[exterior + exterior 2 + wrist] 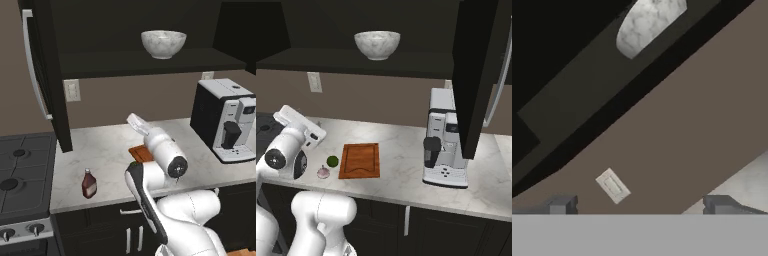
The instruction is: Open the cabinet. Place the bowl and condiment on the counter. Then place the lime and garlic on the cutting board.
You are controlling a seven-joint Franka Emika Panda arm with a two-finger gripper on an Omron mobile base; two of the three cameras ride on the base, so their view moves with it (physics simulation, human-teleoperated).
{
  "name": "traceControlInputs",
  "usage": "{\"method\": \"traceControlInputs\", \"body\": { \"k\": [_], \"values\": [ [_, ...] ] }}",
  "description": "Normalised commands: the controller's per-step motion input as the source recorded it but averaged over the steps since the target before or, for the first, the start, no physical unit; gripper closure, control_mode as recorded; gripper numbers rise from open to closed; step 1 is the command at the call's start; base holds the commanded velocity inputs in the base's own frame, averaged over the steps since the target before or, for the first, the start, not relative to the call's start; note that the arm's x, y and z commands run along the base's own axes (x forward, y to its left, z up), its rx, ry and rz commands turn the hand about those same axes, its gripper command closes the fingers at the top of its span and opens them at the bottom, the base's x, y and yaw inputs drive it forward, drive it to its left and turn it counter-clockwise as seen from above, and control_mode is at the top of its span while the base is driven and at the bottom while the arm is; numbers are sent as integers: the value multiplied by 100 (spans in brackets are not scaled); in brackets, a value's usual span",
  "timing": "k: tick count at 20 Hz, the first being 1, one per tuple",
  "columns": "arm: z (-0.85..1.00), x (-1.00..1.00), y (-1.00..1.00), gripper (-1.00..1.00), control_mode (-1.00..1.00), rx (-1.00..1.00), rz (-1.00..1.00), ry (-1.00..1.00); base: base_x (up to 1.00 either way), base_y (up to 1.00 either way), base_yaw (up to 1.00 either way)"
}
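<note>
The black wall cabinet (45,75) stands open, its door swung left with a silver bar handle. On its shelf sits the white marbled bowl (163,43) (377,44), whose edge also appears in the hand view as the bowl (647,25). The dark-red condiment (89,183) stands upright on the marble counter (105,147) near its front edge. The lime (332,161) and garlic (323,172) lie on the counter just left of the cutting board (360,160). My gripper (135,121) (640,206) is open and empty above the counter, angled up toward the wall and shelf.
A black and white coffee machine (227,120) (443,145) stands on the counter to the right. A black gas stove (20,175) lies to the left. A wall outlet (613,186) is ahead of the hand. The right cabinet door (476,75) hangs open over the coffee machine.
</note>
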Motion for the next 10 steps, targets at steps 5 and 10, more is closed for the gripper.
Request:
{"method": "traceControlInputs", "body": {
  "k": [5, 10],
  "values": [
    [69, -33, -28, -100, -100, 6, 0, 19, 0, 0, 0],
    [62, -35, -24, -100, -100, 6, 0, 15, 0, 0, 0]
  ]
}}
